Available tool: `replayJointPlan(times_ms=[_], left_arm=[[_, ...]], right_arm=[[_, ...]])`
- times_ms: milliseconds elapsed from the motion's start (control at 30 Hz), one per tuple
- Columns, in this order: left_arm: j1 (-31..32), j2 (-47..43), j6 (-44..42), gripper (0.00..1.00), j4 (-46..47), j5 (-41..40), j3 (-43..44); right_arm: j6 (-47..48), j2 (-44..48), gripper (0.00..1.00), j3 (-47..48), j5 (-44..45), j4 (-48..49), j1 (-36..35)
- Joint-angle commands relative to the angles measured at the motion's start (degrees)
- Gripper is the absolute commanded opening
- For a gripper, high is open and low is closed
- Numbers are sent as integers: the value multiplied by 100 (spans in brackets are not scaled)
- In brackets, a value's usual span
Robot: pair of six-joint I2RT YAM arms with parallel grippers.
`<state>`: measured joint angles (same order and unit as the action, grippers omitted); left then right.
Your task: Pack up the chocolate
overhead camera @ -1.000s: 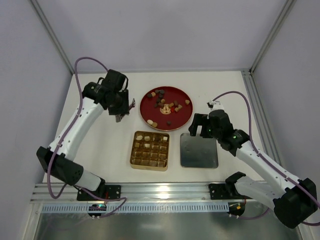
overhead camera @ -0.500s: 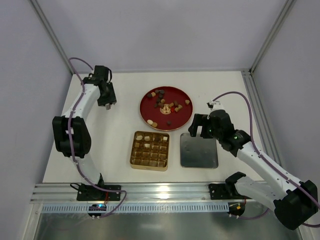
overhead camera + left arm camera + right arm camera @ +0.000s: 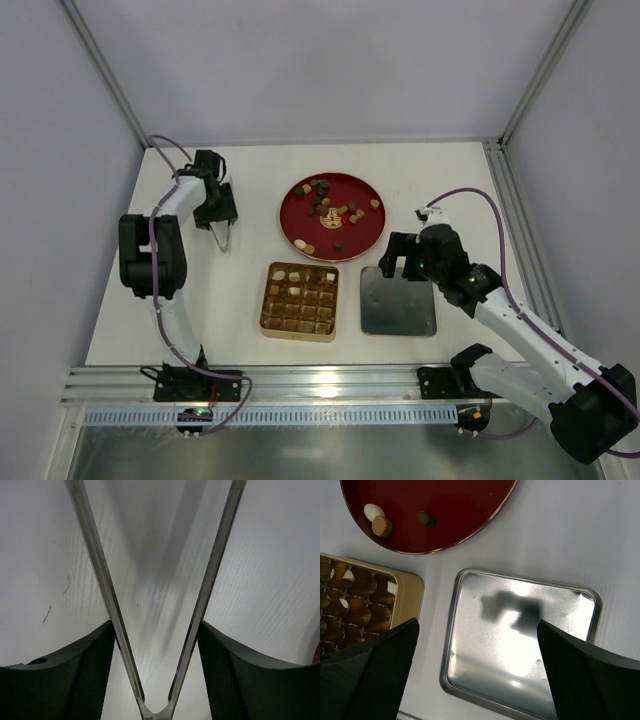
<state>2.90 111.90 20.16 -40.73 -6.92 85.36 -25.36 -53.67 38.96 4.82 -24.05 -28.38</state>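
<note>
Most of the chocolate [image 3: 343, 211] is sitting on the round red plate [image 3: 300, 215] toward the far middle of the white table [image 3: 450, 180]. It's a loose scatter of dark, tan and cream pieces. From the top view it looks like a few pale pieces are also in the far row of the gold gridded box [image 3: 300, 301], which sits just in front of the plate. I can't really tell what's in the other cells.

The left gripper [image 3: 222, 222] is off to the left of the plate, pointing down at bare table. Its fingers [image 3: 90, 670] are pressed against the two arms of a pair of metal tweezers [image 3: 100, 570]. The tweezers spread into a V away from the camera with nothing between the prongs. From above you can just see them [image 3: 226, 240] poking out below the gripper.

The right gripper [image 3: 402, 258] hangs over the far edge of the silver square lid [image 3: 398, 302], which lies flat just right of the box. Its fingers [image 3: 380, 660] are spread wide and holding nothing. That wrist view shows the lid [image 3: 560, 610] straight below, the corner of the box [image 3: 412, 587] on the left, and the plate's near rim [image 3: 470, 532] with a cream, a tan and a dark piece [image 3: 382, 526] on it.
</note>
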Motion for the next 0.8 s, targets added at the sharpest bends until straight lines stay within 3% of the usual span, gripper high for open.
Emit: replayJointPlan(times_ms=[0, 467, 767], left_arm=[[-44, 95, -118, 65, 276, -11, -28], [-44, 25, -232, 84, 364, -99, -117], [-52, -414, -241, 85, -136, -73, 384]], right_arm=[[-3, 137, 100, -46, 107, 94, 26], [-21, 129, 100, -213, 116, 155, 17], [40, 120, 100, -143, 256, 59, 34]])
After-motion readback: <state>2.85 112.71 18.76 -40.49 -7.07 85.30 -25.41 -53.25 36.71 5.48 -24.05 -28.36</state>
